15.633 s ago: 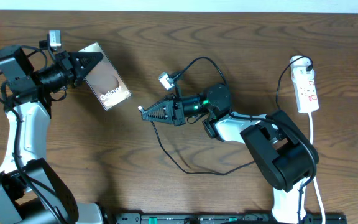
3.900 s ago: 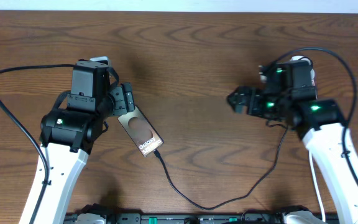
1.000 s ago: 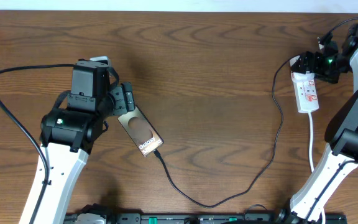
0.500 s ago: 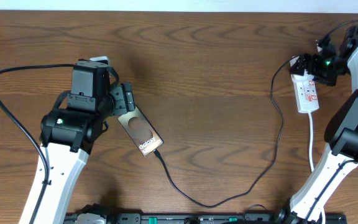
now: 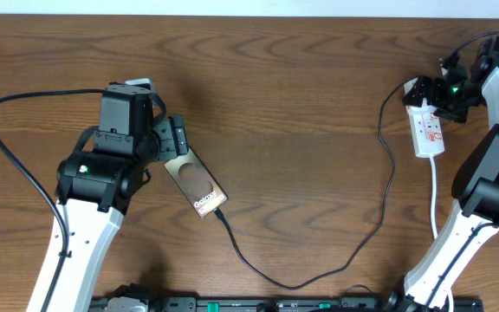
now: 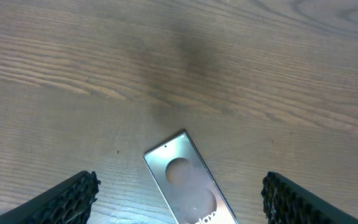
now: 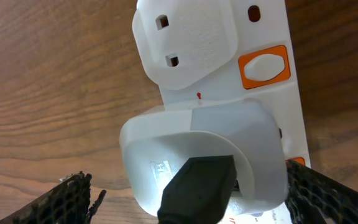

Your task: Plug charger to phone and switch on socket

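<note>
The phone [image 5: 196, 185] lies flat on the wooden table, its top end under my left gripper [image 5: 173, 143]. In the left wrist view the phone [image 6: 188, 183] sits between my open fingers [image 6: 67, 198], untouched. The charger [image 5: 379, 221], a thin black cable, runs from the phone's lower end in a loop to the socket [image 5: 429, 130]. My right gripper [image 5: 435, 92] hovers open over the socket's far end. In the right wrist view its fingers [image 7: 64, 198] straddle a white adapter [image 7: 216, 134] with the charger's black plug [image 7: 199, 186] in it, without gripping.
An empty white outlet [image 7: 185, 37] sits in the strip beyond the adapter, with an orange switch [image 7: 264, 66] beside it. The socket's white cord [image 5: 436, 186] runs toward the front right. A thick black arm cable [image 5: 7, 147] loops at the left.
My right gripper has moved far to the right and lower, over the socket's far end. The left arm, the phone and the cable have also moved.
</note>
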Available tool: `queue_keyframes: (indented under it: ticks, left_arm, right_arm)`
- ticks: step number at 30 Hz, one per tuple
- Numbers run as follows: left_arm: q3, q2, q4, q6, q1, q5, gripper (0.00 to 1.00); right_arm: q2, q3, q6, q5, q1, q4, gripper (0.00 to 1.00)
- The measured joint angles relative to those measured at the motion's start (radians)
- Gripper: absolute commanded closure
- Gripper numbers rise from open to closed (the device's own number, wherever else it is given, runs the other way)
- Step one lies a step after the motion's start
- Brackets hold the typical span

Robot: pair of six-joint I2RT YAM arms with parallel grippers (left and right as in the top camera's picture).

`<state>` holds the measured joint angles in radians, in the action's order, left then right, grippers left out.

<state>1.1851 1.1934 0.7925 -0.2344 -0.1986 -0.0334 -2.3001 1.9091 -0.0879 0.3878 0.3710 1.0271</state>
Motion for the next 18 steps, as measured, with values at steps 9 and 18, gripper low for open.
queue_keyframes:
  ticks: [9,18]
  left_arm:
    - [0.000,0.000,0.000,0.000,0.000,0.000,0.13]
    - [0.000,0.000,0.000,0.000,0.000,0.000,0.14]
  right_arm:
    - [0.001,-0.001,0.008,0.031,0.001,0.004,0.05]
    - [0.002,-0.002,0.025,0.016,0.001,0.016,0.02]
